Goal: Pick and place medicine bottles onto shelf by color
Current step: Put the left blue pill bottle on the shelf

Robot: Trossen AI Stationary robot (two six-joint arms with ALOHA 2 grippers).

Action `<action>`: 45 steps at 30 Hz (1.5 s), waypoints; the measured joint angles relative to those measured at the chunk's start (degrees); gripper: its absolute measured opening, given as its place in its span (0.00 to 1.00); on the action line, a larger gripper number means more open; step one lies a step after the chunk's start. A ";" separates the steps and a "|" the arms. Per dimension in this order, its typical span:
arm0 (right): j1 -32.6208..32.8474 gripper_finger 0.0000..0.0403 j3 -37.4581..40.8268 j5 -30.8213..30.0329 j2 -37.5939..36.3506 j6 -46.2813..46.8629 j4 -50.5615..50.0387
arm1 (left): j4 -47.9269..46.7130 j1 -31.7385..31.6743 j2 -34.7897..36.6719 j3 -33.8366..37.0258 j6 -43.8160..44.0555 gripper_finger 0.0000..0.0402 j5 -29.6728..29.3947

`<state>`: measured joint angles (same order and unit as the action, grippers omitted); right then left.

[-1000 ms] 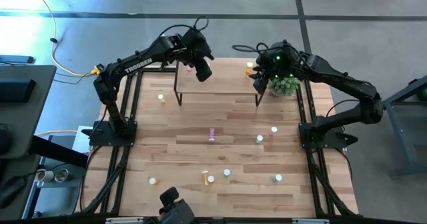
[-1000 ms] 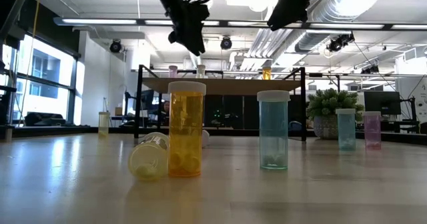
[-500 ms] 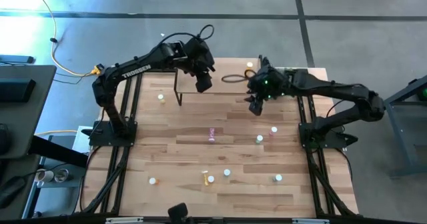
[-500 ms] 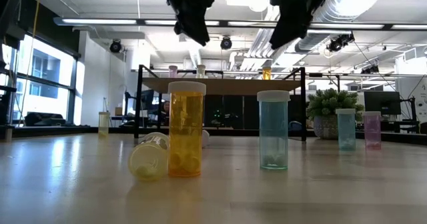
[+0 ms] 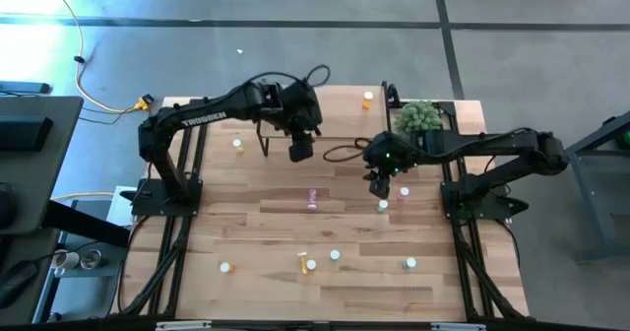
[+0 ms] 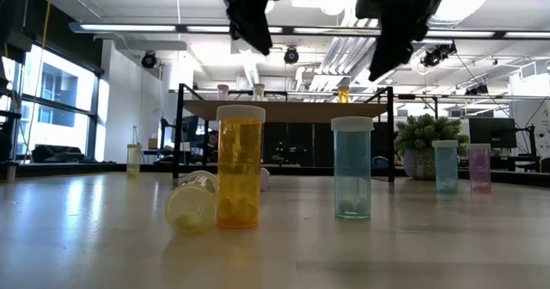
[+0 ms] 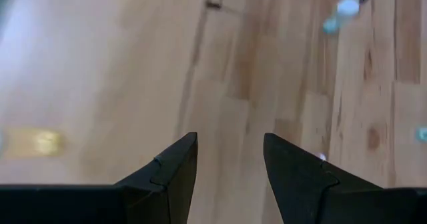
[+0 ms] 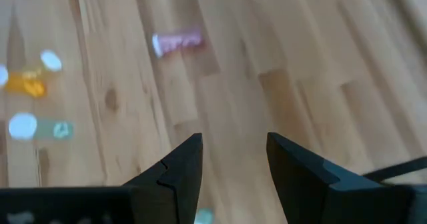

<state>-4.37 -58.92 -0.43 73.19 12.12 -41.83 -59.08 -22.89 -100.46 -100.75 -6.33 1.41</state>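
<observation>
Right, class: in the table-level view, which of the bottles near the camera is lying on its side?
The pale yellow bottle is on its side, its round end facing the camera, right beside the upright orange bottle. The blue-green bottle also stands upright.

The wooden tabletop (image 5: 256,223) carries the shelf (image 5: 340,124) at its far edge, with a potted plant (image 5: 417,117) just beside the shelf's right end. 1 orange bottle (image 5: 367,99) stands on the shelf near the plant. In front of the shelf a pink bottle (image 5: 312,199) lies on its side, and a green bottle (image 5: 383,206) stands to its right. Nearer the front edge a yellow bottle (image 5: 302,260) lies flat, apparently, beside white-capped bottles (image 5: 335,255).
</observation>
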 joint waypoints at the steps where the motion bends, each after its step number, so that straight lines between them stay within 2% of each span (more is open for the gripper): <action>1: 0.66 0.39 0.62 0.00 0.00 0.40 -0.08 | 0.14 0.38 0.50 1.89 0.82 0.40 -0.10; 14: 7.76 0.39 3.59 -0.11 0.00 2.83 3.79 | 18.44 7.51 12.50 26.60 12.10 0.40 -0.71; 26: 12.48 0.39 3.59 -0.02 0.00 2.23 9.66 | 36.48 17.14 17.86 44.89 21.02 0.40 -7.75; 31: 14.39 0.39 3.59 0.00 0.00 1.47 14.67 | 40.17 21.52 18.33 49.21 25.46 0.40 -8.63; 36: 15.77 0.39 3.59 0.00 0.00 1.39 17.83 | 41.20 25.71 18.33 50.87 29.01 0.40 -12.57; 40: 16.16 0.39 3.59 0.00 0.00 0.26 20.42 | 42.30 27.41 18.33 51.12 29.17 0.40 -14.39; 45: 16.15 0.39 3.59 -1.42 0.00 -3.94 24.77 | 42.79 27.62 18.29 51.12 28.75 0.40 -13.99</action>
<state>11.79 -55.33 -1.85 73.19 8.17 -17.06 -16.29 4.73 -82.17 -49.63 22.42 -12.59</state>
